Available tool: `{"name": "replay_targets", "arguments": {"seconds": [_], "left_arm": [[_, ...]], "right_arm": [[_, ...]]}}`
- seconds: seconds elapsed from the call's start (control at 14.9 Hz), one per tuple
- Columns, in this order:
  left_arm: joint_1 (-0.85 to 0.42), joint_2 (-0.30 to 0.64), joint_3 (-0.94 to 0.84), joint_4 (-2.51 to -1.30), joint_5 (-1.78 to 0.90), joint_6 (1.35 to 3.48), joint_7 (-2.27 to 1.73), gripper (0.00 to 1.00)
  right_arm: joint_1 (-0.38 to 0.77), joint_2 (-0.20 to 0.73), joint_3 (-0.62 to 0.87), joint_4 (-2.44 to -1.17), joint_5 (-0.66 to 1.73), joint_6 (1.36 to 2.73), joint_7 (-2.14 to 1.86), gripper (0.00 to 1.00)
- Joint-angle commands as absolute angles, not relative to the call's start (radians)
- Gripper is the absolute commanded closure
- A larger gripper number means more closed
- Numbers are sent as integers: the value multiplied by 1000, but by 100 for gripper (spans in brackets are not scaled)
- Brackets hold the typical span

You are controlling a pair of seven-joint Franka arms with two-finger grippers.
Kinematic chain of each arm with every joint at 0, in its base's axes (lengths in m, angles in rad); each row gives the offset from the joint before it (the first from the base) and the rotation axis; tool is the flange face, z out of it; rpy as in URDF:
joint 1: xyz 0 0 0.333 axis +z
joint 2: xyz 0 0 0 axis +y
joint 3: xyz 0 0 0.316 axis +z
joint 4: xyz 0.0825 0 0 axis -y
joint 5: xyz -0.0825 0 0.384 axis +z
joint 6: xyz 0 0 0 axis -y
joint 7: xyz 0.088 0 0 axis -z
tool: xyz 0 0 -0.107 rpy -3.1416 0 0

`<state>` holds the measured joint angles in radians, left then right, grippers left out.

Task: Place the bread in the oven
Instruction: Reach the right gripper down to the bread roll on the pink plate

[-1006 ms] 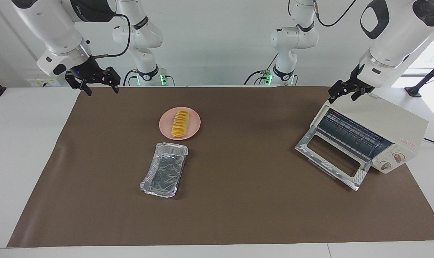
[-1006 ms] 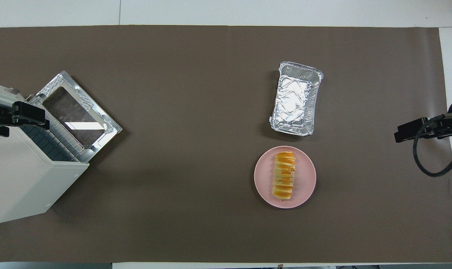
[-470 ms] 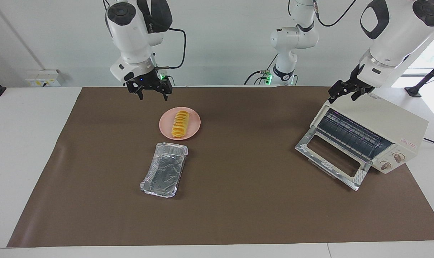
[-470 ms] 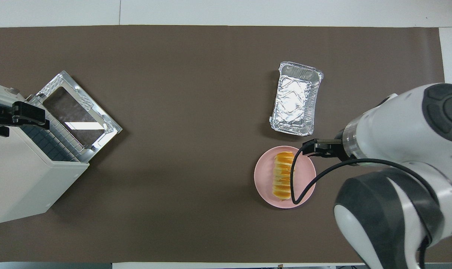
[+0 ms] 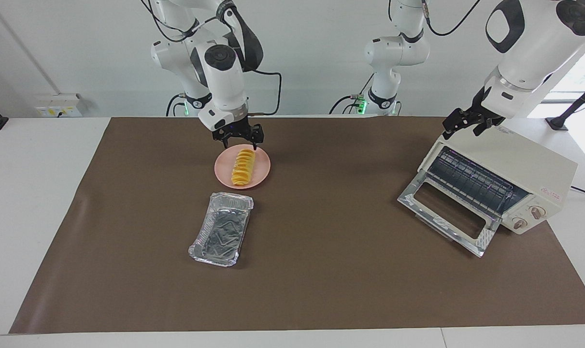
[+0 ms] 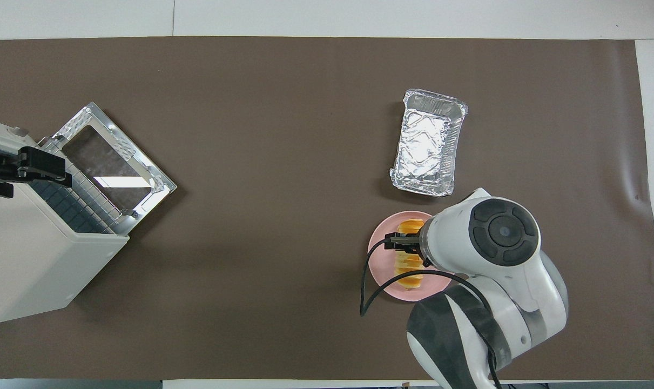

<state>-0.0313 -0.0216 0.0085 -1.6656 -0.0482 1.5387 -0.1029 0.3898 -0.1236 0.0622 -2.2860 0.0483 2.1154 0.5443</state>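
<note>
The yellow-orange ridged bread [image 5: 242, 167] lies on a round pink plate [image 5: 261, 176]. My right gripper [image 5: 239, 144] is open and hangs low over the end of the bread farther from the robots, not gripping it. In the overhead view the right gripper [image 6: 405, 243] and its arm cover part of the bread [image 6: 409, 270] and the plate [image 6: 378, 254]. The cream-white oven [image 5: 524, 169] stands at the left arm's end of the table with its glass door [image 5: 444, 212] dropped open and its wire rack showing. My left gripper [image 5: 466, 126] is open and empty above the oven's top edge, waiting.
A crinkled silver foil tray [image 5: 221, 228] lies empty on the brown mat [image 5: 321, 270], beside the plate and farther from the robots; it also shows in the overhead view [image 6: 426, 143]. The oven [image 6: 29, 259] sits at an angle on the mat's edge.
My right arm has swung in from the right arm's end of the table and come down over the plate and bread. The left arm, bread, tray and oven have not moved.
</note>
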Motion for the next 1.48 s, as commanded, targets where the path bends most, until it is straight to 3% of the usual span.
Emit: {"name": "replay_targets", "arguments": {"seconds": [0.0, 0.27, 0.81, 0.87, 1.01, 1.41], "left_arm": [[-31, -40, 8, -1680, -28, 1551, -101, 0], [-31, -40, 9, -1680, -28, 1551, -101, 0], [-31, -40, 8, -1680, -28, 1549, -101, 0], [-31, -40, 8, -1680, -26, 1551, -101, 0], [-31, -40, 9, -1680, -28, 1549, -101, 0], [-31, -40, 8, -1680, -28, 1549, -101, 0]], "right_arm": [[385, -101, 57, -2347, 60, 2193, 561, 0], [385, -52, 57, -2402, 60, 2351, 612, 0], [402, 18, 57, -2416, 60, 2428, 644, 3], [402, 20, 57, -2416, 60, 2430, 638, 23], [402, 20, 57, -2414, 60, 2428, 635, 99], [400, 29, 57, -2381, 55, 2401, 621, 100]]}}
